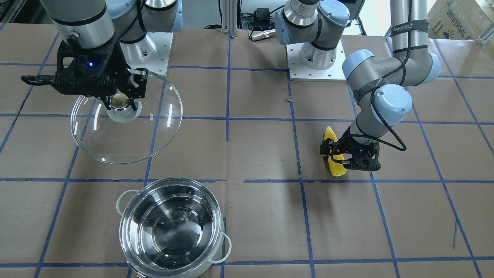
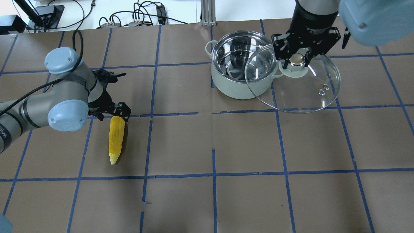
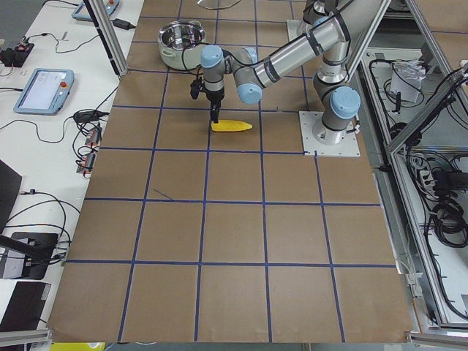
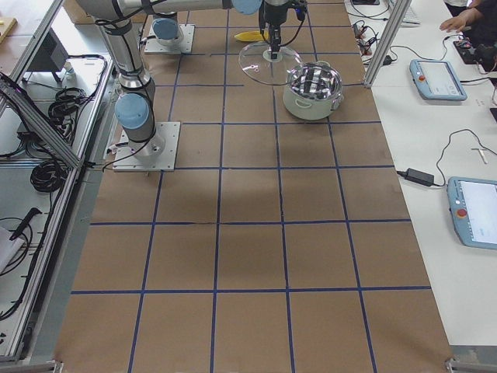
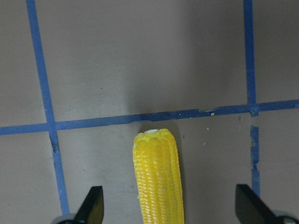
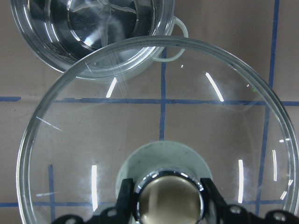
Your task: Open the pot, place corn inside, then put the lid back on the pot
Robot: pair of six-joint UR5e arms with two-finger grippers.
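The pot (image 2: 233,87) stands uncovered and empty on the table; it also shows in the front view (image 1: 122,226). My right gripper (image 2: 297,58) is shut on the knob of the glass lid (image 2: 300,94) and holds the lid in the air just to the right of the pot, its edge overlapping the pot's rim in the overhead view. The corn (image 2: 115,139) lies flat on the table at the left. My left gripper (image 2: 117,118) is open, low over the corn's blunt end. In the left wrist view its fingers (image 5: 96,205) straddle the corn (image 5: 159,177) without touching it.
Brown paper with a blue tape grid covers the table (image 2: 213,194). The two arm bases (image 1: 316,58) stand at the robot's edge. Cables and boxes lie beyond the far edge (image 2: 136,19). Tablets sit on side benches (image 4: 439,78).
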